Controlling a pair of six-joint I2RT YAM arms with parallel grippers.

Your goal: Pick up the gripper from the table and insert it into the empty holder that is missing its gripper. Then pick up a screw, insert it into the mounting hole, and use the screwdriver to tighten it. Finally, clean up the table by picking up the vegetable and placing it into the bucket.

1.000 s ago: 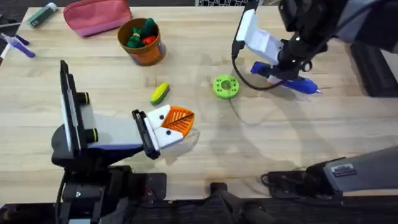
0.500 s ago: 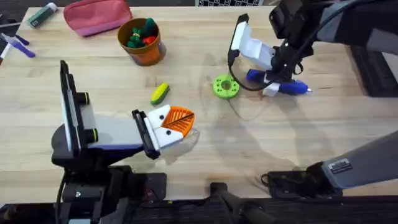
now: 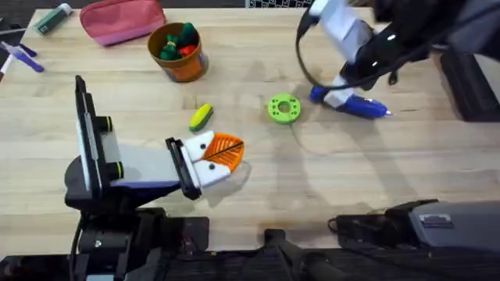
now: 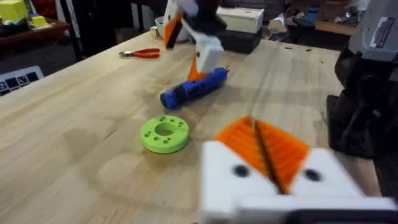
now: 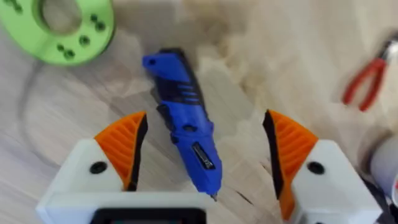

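Blue screwdriver lies btwn spread right claw tips.

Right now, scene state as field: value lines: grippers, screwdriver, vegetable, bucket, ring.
left gripper: shut, orange pads together, held up above the table
right gripper: open, above the screwdriver, fingers on either side of it
screwdriver: lying flat on the table, not gripped
vegetable: on the table, outside the bucket
bucket: upright, green and red toys inside
green ring: flat on the table, near the screwdriver
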